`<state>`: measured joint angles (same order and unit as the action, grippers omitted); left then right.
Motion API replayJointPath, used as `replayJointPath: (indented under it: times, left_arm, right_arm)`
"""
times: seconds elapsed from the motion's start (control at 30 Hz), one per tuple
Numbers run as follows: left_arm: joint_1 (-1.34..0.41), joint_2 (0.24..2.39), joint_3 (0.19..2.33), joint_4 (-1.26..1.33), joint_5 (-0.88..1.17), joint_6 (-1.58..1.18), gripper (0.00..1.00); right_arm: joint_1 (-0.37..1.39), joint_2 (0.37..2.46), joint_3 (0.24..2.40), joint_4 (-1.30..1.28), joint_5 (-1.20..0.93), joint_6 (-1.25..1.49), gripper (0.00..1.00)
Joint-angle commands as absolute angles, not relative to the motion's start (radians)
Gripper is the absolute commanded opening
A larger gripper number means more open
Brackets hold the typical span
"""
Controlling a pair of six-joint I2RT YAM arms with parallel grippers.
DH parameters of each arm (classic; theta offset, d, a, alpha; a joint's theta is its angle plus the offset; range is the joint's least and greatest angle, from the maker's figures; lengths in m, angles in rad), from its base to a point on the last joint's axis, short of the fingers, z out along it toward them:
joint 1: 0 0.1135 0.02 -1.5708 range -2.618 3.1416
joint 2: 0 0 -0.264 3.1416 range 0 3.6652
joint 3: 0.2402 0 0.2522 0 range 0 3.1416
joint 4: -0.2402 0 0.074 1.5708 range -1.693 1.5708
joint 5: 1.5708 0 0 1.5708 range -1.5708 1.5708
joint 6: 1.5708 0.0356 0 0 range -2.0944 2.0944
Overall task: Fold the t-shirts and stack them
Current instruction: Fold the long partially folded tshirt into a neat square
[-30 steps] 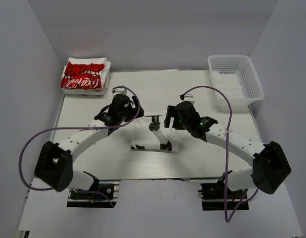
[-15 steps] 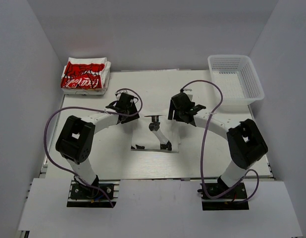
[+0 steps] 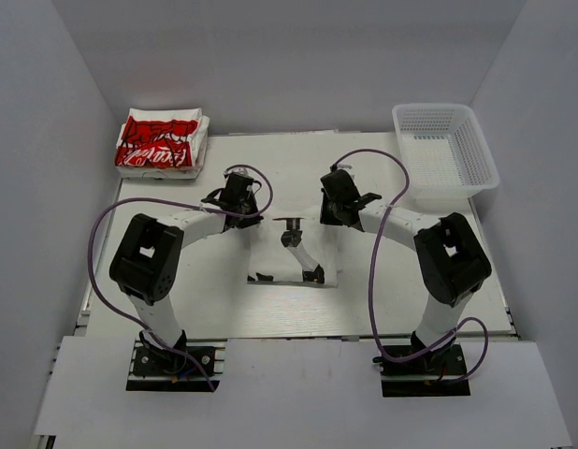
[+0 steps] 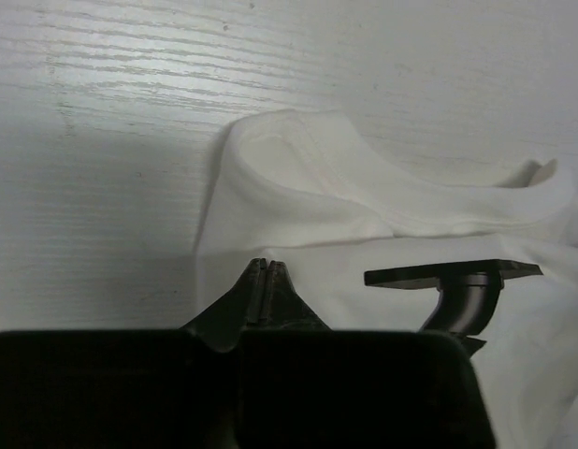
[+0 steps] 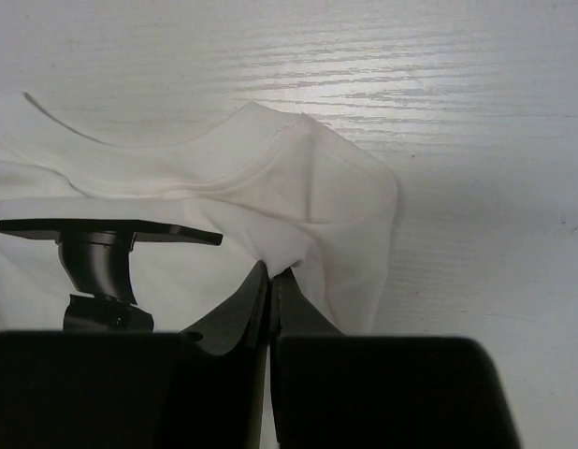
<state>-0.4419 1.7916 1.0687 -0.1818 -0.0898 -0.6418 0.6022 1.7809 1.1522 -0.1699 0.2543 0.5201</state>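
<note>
A printed white t-shirt (image 3: pixel 270 257) lies flat at the table's middle, its far edge rumpled in the left wrist view (image 4: pixel 317 187) and the right wrist view (image 5: pixel 270 178). My left gripper (image 3: pixel 240 201) is down at the shirt's far left corner, its jaws (image 4: pixel 267 267) shut, tips pressed into the cloth. At the far right corner my right gripper (image 3: pixel 334 208) is shut (image 5: pixel 272 273) on a pinched pucker of cloth. A folded stack of red-printed t-shirts (image 3: pixel 161 142) sits at the far left.
A robot arm with a black flat plate (image 3: pixel 298 245) is printed on the shirt between the grippers, also seen from the left wrist (image 4: pixel 453 276) and the right wrist (image 5: pixel 102 234). A white mesh basket (image 3: pixel 445 154) stands at the far right corner.
Both arms have swung forward and lowered to the shirt's far corners. Both grippers have gone from open to shut, the right one gathering a pucker of cloth.
</note>
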Motion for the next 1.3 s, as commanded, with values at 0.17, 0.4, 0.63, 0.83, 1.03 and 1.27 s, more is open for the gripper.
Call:
replayJointPath:
  times: [0.17, 0.4, 0.63, 0.83, 1.03, 1.27]
  left_arm:
    - [-0.468, 1.474, 0.913, -0.02, -0.034, -0.591, 0.0]
    - [-0.468, 1.356, 0.877, 0.0, -0.047, -0.571, 0.0]
    - [-0.449, 1.517, 0.989, 0.057, -0.136, -0.571, 0.0]
    - [-0.43, 1.788, 1.161, 0.035, -0.21, -0.571, 0.0]
    - [-0.408, 2.026, 1.351, -0.064, -0.256, -0.58, 0.0]
    - [-0.397, 1.984, 1.397, -0.097, -0.235, -0.552, 0.61]
  right_arm:
    - [0.603, 1.546, 1.039, -0.078, 0.216, 0.491, 0.0]
    - [0.592, 1.413, 0.96, -0.048, 0.175, 0.494, 0.0]
    - [0.536, 1.523, 1.015, -0.02, 0.259, 0.503, 0.0]
    - [0.453, 1.755, 1.106, -0.012, 0.258, 0.541, 0.0]
    - [0.416, 1.924, 1.198, 0.072, 0.095, 0.465, 0.05]
    - [0.416, 1.858, 1.221, 0.057, 0.107, 0.416, 0.53]
